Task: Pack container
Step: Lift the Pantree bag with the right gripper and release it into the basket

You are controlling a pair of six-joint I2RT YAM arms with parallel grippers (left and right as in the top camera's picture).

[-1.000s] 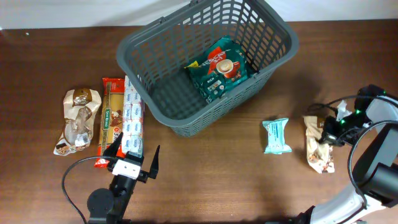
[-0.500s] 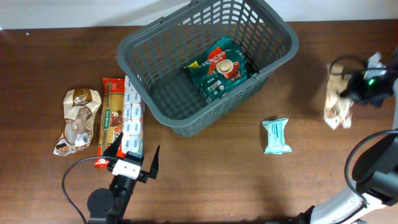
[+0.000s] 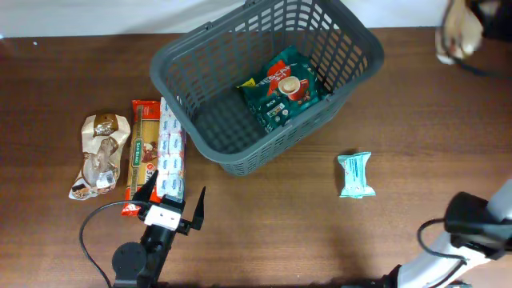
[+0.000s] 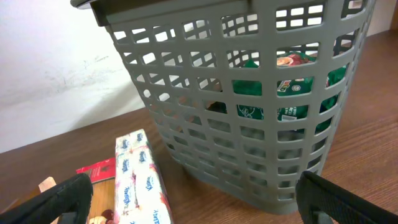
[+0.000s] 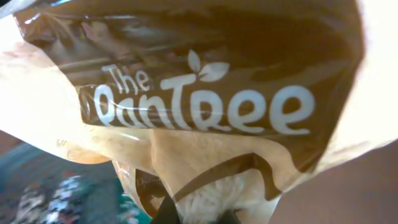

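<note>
Basket upright at mid-table, right pincer clamped on a beige packet

Farthest left on the brown table lies a clear bag of brown and white snacks. Just beside it come a red pasta packet and a blue-and-white tissue pack, the two side by side and touching, both lying lengthwise from near to far. The left gripper sits at the near end of these two, its jaws spread wide with nothing between them; its wrist view looks past the tissue pack at the slotted wall of the basket.

The container, a dark grey basket, stands upright towards the far middle of the table with its mouth facing up. Its long axis runs diagonally, from the near left to the far right. Inside it, towards the far-right end, a green coffee packet lies flat on the floor, turned along roughly the same diagonal.

Right of the basket and apart from it, a small teal packet lies on the wood.

At the far right edge the right gripper, blurred, is closed tight on a beige packet, held clear of the table. In the right wrist view that packet fills the frame, with "The PanTree" printed on it.
</note>
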